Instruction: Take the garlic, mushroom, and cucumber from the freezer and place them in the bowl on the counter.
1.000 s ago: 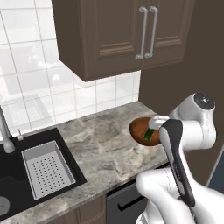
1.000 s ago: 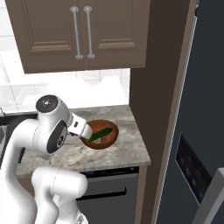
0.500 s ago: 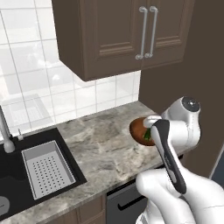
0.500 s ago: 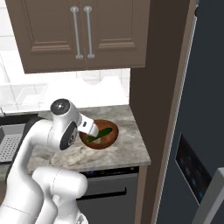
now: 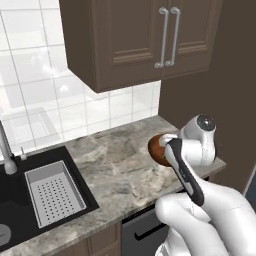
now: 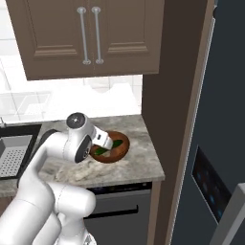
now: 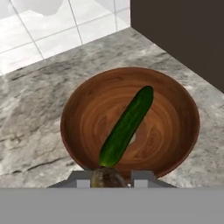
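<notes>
While end effector [image 7: 109, 181] clamps one mushroom [image 7: 107, 178], one cucumber [image 7: 127, 126] in one bowl [image 7: 183, 131]

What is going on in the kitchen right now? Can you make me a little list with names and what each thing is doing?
bowl: round brown wood, on the counter near the wall corner
cucumber: lying slanted inside the bowl
claw: shut on the mushroom, at the bowl's near rim
mushroom: small brownish lump between the claw's tips, not yet in the bowl
sink basket: grey, with holes, in the black sink
garlic: cannot tell where it is
</notes>
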You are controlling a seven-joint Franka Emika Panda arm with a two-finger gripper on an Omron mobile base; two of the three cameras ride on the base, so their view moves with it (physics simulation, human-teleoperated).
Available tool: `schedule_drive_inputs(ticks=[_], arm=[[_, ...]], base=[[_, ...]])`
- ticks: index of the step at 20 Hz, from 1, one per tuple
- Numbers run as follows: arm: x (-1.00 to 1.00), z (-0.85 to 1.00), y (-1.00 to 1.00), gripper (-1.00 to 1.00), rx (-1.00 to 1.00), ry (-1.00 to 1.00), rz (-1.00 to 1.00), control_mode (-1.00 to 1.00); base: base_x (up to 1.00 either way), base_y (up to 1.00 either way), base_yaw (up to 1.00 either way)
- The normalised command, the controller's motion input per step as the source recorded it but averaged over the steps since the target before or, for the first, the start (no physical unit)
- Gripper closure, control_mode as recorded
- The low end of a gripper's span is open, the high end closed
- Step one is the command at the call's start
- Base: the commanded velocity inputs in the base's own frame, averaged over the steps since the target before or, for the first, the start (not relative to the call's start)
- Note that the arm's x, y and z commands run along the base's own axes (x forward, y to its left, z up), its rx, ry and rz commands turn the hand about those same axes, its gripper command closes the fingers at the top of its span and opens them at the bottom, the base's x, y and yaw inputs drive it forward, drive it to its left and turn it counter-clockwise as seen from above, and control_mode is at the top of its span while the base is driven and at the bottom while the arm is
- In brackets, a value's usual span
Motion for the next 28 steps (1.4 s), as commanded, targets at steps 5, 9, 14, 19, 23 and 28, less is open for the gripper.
schedule_drive_inputs(ticks=[5, 9, 14, 19, 23, 28], arm=[[0.18, -0.19, -0.11, 1.0, 0.0, 0.0, 0.0, -1.0], [0.2, -0.19, -0.17, 1.0, 0.0, 0.06, 0.0, -1.0], [0.21, -0.2, -0.16, 1.0, 0.0, 0.06, 0.0, -1.0], [0.45, -0.19, -0.05, 1.0, 0.0, 0.01, 0.0, -1.0], [0.4, -0.18, -0.03, 1.0, 0.0, 0.0, 0.0, -1.0], [0.13, -0.15, -0.03, 1.0, 0.0, 0.0, 0.0, -1.0]], base=[[0.0, 0.0, 0.0], [0.0, 0.0, 0.0], [0.0, 0.0, 0.0], [0.0, 0.0, 0.0], [0.0, 0.0, 0.0], [0.0, 0.0, 0.0]])
